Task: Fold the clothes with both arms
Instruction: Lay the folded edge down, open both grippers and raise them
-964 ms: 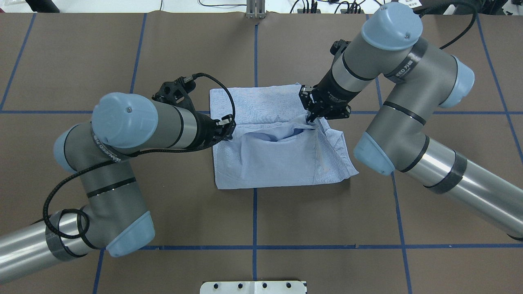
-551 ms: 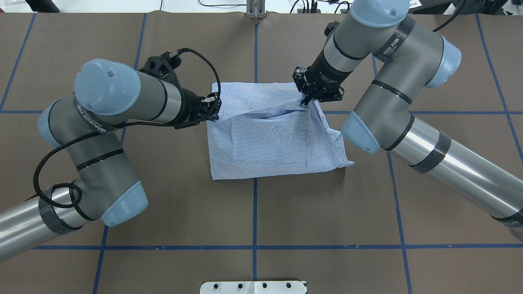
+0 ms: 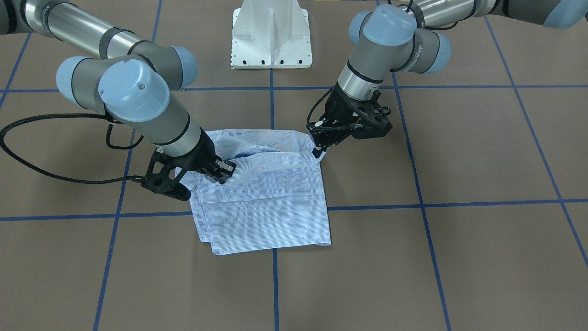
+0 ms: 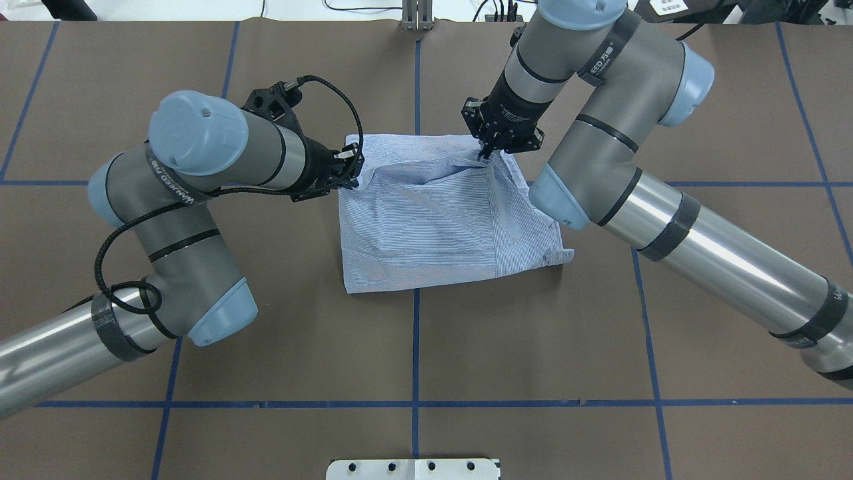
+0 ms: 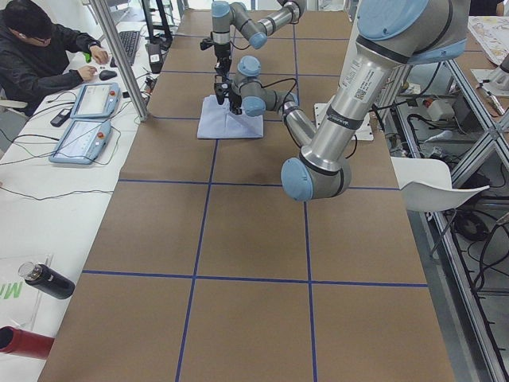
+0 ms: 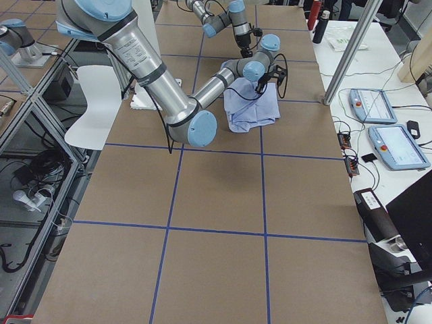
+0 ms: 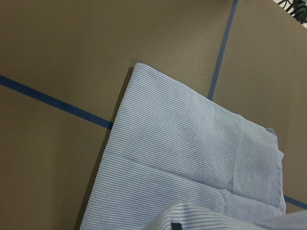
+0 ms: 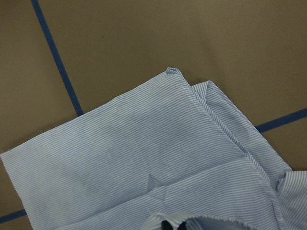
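Fabric edge first: a second ago both grippers held the lifted edge across the middle of the shirt (image 4: 433, 227). It now sits in the upper part of the overhead frame, almost over the shirt's far edge, and the lower layer showing beyond the fold has shrunk to a narrow band. Both arms have swung toward the top of the frame with it, the right one also drifting toward centre.

At the left of the overhead view, the left arm (image 4: 266, 157) bends at its elbow and reaches rightward, nearly level. The left gripper (image 4: 353, 173) is clamped on the shirt's upper-left corner. At centre the shirt lies on the table, folded into a rough rectangle, with a loose flap poking out at its lower right. At the right, the right arm (image 4: 720, 253) runs up from the lower-right corner, folds back at the elbow and points steeply down. The right gripper (image 4: 484, 152) is pinched tight on the upper-right corner, with fabric bunched beneath it.

The table (image 4: 533, 347) is covered in brown sheet crossed by blue tape lines (image 4: 415, 347), and the white pedestal base (image 4: 413, 469) shows at bottom centre. In the exterior left view a person (image 5: 40, 56) sits at a white side bench at the upper left with grey pendants (image 5: 79, 139) beside them — a dark bottle (image 5: 48, 280) lies at the lower left.
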Action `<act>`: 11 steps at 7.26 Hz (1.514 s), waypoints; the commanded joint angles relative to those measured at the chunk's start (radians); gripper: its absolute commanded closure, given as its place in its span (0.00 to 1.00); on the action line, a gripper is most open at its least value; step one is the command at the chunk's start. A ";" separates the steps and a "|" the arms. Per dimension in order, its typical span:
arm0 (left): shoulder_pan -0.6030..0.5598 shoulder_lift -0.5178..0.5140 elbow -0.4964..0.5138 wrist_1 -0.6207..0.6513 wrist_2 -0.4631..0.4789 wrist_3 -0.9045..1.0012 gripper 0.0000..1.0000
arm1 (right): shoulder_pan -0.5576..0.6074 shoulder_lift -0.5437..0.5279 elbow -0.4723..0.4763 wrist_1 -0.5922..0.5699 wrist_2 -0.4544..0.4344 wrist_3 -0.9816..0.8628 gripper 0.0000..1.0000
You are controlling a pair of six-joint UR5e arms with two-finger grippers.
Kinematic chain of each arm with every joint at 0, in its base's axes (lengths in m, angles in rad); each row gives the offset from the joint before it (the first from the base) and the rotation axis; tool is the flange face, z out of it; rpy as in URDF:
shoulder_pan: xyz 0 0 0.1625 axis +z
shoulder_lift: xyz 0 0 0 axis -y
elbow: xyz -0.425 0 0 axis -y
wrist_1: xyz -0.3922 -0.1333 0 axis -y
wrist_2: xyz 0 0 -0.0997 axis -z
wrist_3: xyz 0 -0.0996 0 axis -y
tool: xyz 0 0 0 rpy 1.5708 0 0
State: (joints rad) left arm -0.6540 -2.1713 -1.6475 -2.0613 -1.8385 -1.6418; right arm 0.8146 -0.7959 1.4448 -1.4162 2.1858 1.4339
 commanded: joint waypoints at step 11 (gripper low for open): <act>-0.166 -0.179 0.380 -0.221 -0.011 -0.104 0.01 | 0.119 0.066 -0.218 0.111 0.103 -0.004 0.01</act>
State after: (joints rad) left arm -0.7734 -2.3488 -1.2687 -2.2882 -1.8402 -1.7478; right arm 0.8754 -0.7224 1.2329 -1.3041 2.1938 1.4334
